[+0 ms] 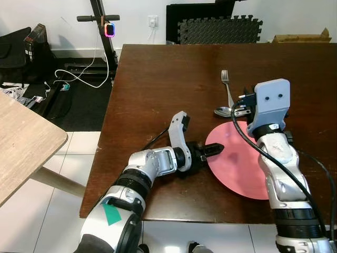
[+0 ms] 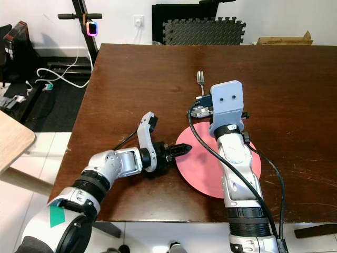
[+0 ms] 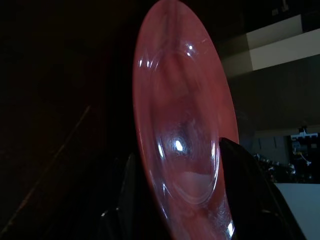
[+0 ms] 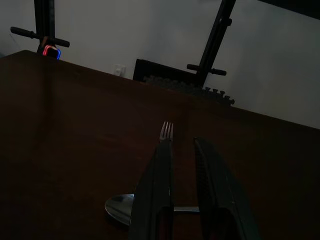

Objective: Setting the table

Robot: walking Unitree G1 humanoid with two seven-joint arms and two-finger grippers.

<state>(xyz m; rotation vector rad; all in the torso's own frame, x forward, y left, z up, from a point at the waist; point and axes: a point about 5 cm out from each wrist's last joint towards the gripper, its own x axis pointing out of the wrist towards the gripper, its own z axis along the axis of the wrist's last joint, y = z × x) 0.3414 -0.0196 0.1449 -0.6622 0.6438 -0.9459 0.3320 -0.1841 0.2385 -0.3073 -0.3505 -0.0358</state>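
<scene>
The pink plate lay flat on the dark wooden table, near the table's front edge and right of its centre. At the plate's nine o'clock rim the left gripper reached in low along the table top. In the left wrist view its two black fingers stood one on each side of the rim, still wide apart, so it did not yet have hold of the plate at the edge.

At the plate's twelve o'clock lay a spoon, its bowl toward nine o'clock, and beyond it a fork with tines pointing away from the robot. The right gripper was held level above the table; its fingers stood a narrow gap apart with the spoon's handle lying on the table beyond them, seen through the gap. They did not press on the handle.

Judgement: the step in hand was the placing of the plate, with the left arm about to grip the plate and the right arm idle above the table. The next move would call for a firm pinch on the plate's rim with the left gripper, a clean lift, and placement farther back on the table. The rim is slim and smooth and may slip or swivel.
</scene>
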